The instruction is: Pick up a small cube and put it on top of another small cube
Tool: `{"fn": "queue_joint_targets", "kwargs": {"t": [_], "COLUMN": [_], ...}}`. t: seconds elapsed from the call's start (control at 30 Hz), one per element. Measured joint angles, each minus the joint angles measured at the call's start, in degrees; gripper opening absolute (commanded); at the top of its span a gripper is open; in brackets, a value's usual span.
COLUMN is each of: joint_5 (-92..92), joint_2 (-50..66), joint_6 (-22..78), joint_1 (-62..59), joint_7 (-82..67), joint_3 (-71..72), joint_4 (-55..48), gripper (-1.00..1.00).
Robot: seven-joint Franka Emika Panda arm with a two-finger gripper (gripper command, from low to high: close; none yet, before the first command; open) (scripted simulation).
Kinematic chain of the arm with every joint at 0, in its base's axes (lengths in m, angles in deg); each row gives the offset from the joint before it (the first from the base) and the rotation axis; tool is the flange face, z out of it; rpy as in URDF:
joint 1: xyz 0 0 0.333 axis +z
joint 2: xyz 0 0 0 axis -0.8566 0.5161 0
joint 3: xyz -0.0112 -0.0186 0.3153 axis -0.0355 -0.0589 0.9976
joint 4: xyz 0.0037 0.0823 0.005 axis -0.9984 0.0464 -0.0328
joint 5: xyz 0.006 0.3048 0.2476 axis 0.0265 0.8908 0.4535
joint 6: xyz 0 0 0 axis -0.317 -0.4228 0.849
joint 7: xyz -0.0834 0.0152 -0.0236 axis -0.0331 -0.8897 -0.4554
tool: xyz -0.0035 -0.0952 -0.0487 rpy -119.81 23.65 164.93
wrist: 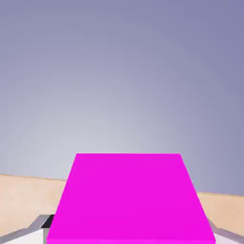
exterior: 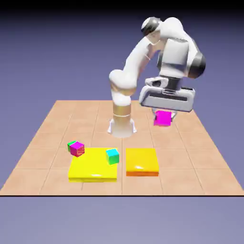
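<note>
Between the gripper (exterior: 164,113) fingers (raised), small cube (exterior: 163,118).

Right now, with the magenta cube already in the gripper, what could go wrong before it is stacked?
1. The gripper holds the small magenta cube well away from the teal cube, so a long carry could loosen the grip.
2. The teal cube sits near the yellow pad's edge; an off-centre placement might push it off.
3. The magenta-and-green cube is close by and could be mistaken for the target.
</note>
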Motion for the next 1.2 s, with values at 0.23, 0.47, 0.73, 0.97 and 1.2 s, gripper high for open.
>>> {"fn": "queue_joint_targets", "kwargs": {"t": [0.23,0.47,0.73,0.97,1.2], "joint_5": [0.31,0.6,0.92,1.18,5.92], "joint_2": [5.35,10.7,16.81,22.16,30.02], "joint_6": [-2.32,-4.64,-7.3,-9.61,-17.37], "joint_1": [9.3,18.6,29.23,38.53,42.82], "joint_7": [13.74,27.49,43.22,56.99,57.88], "joint_3": [-14.53,-29.07,-45.68,-60.22,-63.09], "joint_4": [7.32,14.64,23.0,30.32,33.47], "gripper": [-1.0,-1.0,-1.0,-1.0,-1.0]}}
